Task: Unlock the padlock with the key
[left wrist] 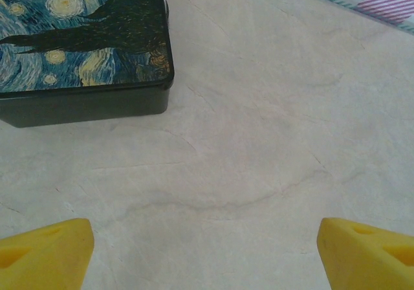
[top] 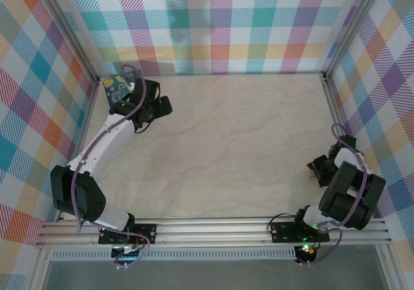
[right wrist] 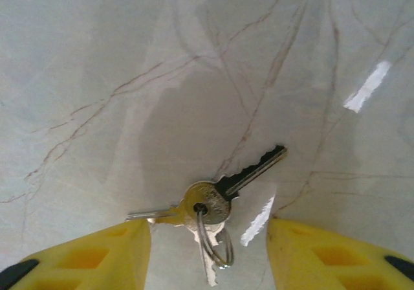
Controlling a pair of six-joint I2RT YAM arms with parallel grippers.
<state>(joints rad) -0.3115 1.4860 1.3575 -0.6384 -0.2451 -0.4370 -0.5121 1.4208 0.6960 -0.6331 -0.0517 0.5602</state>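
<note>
Yellow plastic fingertips (right wrist: pixel 97 257) of the right gripper (right wrist: pixel 207 232) stand apart at the bottom of the right wrist view. A bunch of metal keys (right wrist: pixel 210 202) on a wire ring lies flat on the table between them. One silver blade reaches the edge of the left-hand fingertip, though whether it is pressed cannot be told. One key's dark blade points up and to the right, and another key points down, its tip just inside the frame. The left gripper (left wrist: pixel 204 238) hangs spread wide over bare table, touching nothing, near a dark tin box printed with a swirling blue-yellow night sky (left wrist: pixel 84 37). From above, that box sits in the far left corner, partly covered by the left arm, and the keys are hidden under the right gripper near the right wall. The surface is a pale marble-patterned tabletop (top: pixel 239 147), enclosed by pastel plaid walls (top: pixel 220 24), with an aluminium rail (top: pixel 213 228) along the near edge.
</note>
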